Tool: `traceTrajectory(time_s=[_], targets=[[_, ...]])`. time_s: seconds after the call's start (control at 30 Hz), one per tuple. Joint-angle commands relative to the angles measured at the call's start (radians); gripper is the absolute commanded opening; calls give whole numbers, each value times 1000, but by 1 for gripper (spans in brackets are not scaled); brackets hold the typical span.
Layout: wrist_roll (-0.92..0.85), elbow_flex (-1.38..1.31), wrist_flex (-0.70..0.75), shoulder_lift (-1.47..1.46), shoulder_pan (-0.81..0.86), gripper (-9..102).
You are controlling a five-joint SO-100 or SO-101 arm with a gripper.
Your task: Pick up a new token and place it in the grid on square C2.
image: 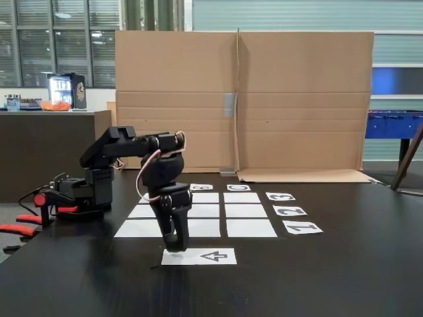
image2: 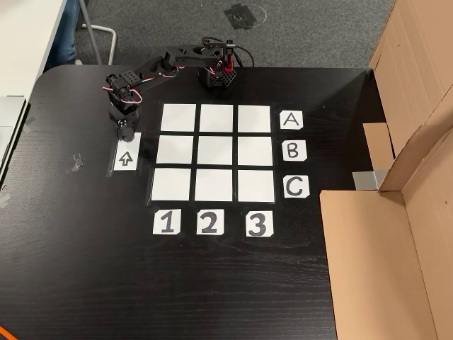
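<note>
My gripper (image: 175, 246) (image2: 126, 132) points straight down at the end of the white arrow sheet (image: 211, 256) (image2: 125, 160), its tips at or just above the paper. Its black fingers merge into one dark shape, so I cannot tell how the jaws stand. The token is hidden; I cannot make it out under or between the fingers. The grid (image: 205, 211) (image2: 216, 149) of white sheets lies beside the arrow sheet. Square C2 (image: 246, 211) (image2: 214, 185) is bare, in the row beside label C and above label 2 in the top-down fixed view.
The arm's base (image: 79, 191) (image2: 216, 74) stands at the table's edge. A cardboard wall (image: 264, 99) (image2: 396, 234) closes off the side beyond the letter labels. Red-handled tools (image: 20, 228) lie next to the base. Number labels (image2: 208, 222) border the grid.
</note>
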Motion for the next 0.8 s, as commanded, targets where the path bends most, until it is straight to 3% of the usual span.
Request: traceTrajectory(time_s=[0.0,0.77], targets=[[8,-25,15,112,-23,-1],[8,41,41,279,-259,-1]])
